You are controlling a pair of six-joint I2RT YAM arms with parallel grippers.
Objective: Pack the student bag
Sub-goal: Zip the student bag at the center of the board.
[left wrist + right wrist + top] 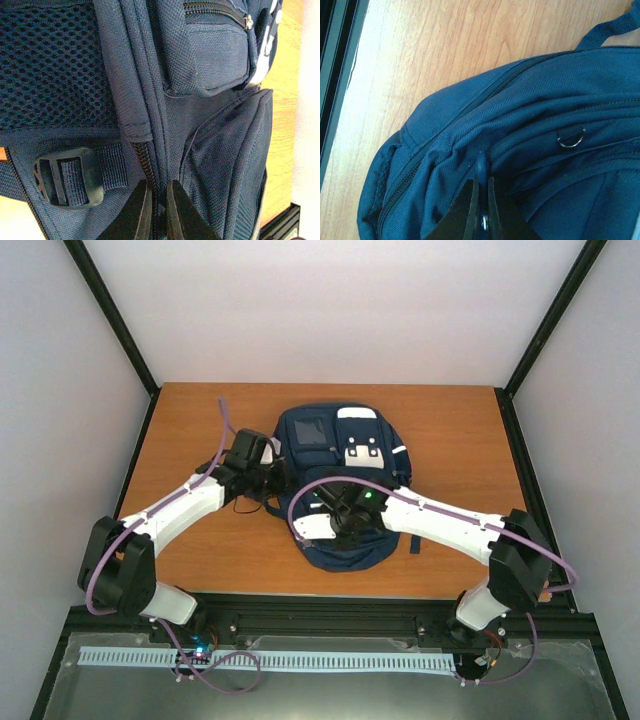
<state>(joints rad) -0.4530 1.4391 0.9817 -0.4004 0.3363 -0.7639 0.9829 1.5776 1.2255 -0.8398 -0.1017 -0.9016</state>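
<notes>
Our large navy-blue fabric backpack (330, 462) lies on the wooden table (450, 440), long axis running away from us. Our right jaws clamp its small blue zip pull (481, 167) at the near end; left jaws pinch its side zip seam (145, 165).

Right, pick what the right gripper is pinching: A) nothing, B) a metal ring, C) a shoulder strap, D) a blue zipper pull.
D: the right gripper is shut on the blue zipper pull of the student bag, with the metal ring off to one side, untouched.
</notes>
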